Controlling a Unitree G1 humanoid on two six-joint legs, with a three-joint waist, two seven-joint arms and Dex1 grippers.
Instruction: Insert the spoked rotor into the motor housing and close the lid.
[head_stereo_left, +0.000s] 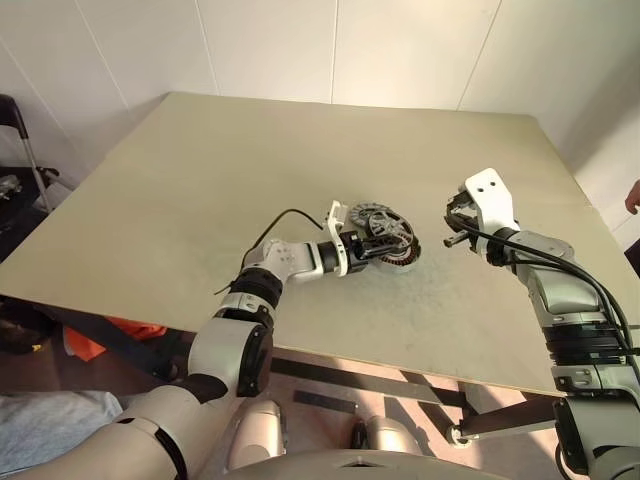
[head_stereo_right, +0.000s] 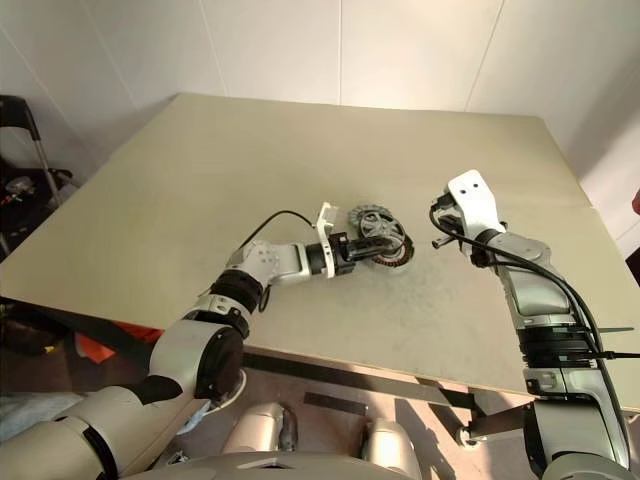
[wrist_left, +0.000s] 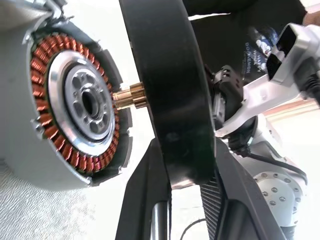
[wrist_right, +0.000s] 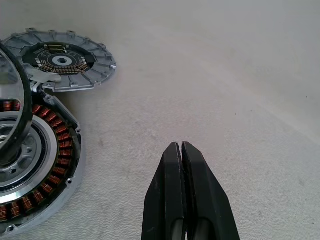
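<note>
Two pincers: left pincer (head_stereo_left: 378, 240) grips the rotor (wrist_left: 167, 95) on edge, shaft aimed at the housing (wrist_left: 60, 105) bore; right pincer (wrist_right: 181, 150) closed, empty.

One marking is visible: pale lettering running vertically on a dark surface (wrist_left: 248, 50) in the background of the left wrist view. Its characters cannot be read. No other text, label, brand, number or sign is legible.
</note>
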